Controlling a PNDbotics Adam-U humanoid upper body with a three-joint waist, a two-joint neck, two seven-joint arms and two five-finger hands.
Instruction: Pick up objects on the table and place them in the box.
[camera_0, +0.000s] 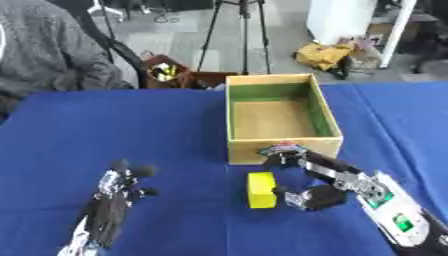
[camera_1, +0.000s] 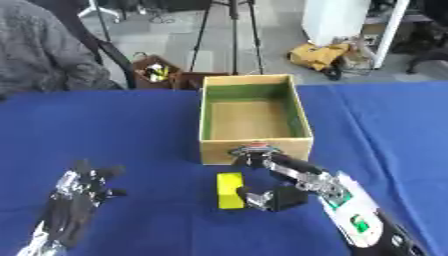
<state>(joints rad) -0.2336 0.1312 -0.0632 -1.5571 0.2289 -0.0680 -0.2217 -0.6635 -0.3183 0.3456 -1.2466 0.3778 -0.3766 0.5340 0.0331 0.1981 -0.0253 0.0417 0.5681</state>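
Note:
A yellow block (camera_0: 261, 189) lies on the blue table just in front of the open wooden box (camera_0: 278, 118), which has green inner walls and shows nothing inside. My right hand (camera_0: 325, 180) reaches in from the lower right. Its fingers (camera_0: 284, 153) arch over toward the box's front wall and its thumb (camera_0: 306, 198) sits beside the block's right side; the hand is spread around the block without closing on it. My left hand (camera_0: 118, 192) rests open at the lower left, fingers pointing right.
The blue cloth (camera_0: 131, 135) covers the whole table. A person in a grey top sits at the far left edge. A tripod, a basket and bags stand on the floor beyond the table.

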